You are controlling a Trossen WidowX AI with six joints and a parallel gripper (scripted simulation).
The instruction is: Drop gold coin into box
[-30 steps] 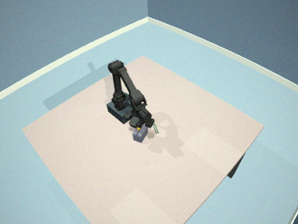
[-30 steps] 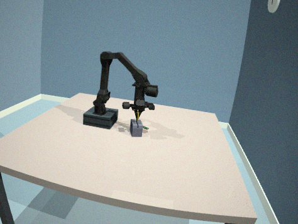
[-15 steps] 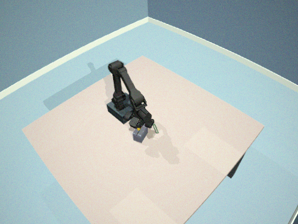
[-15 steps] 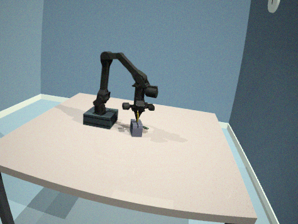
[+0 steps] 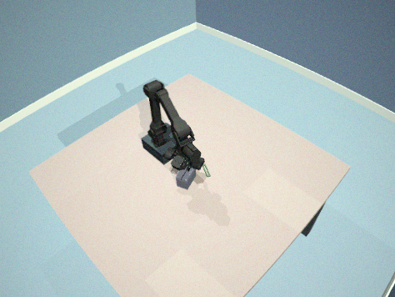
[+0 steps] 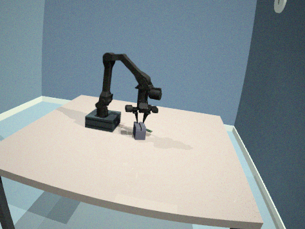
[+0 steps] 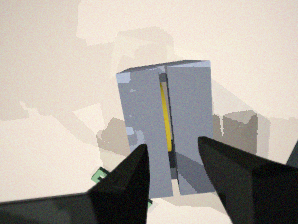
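The grey box (image 5: 182,180) (image 6: 139,134) (image 7: 192,100) stands closed on the table, its slot running lengthwise in the wrist view. The gold coin (image 7: 166,117) shows as a thin yellow strip within the slot, with dark slot at both ends of it. No part of it shows above the lid in the top and exterior views; its depth in the box is hard to tell. My gripper (image 6: 140,121) (image 7: 172,147) is open just above the lid, one finger on each side of the slot, nothing between them. The green holder (image 5: 207,170) (image 6: 149,130) (image 7: 100,176) is empty, partly behind a finger in the wrist view.
The arm's dark base block (image 5: 157,149) (image 6: 102,122) stands behind the box on the table (image 5: 125,217) (image 6: 112,167). The holder lies close beside the box. The arm's shadow falls across the table around both.
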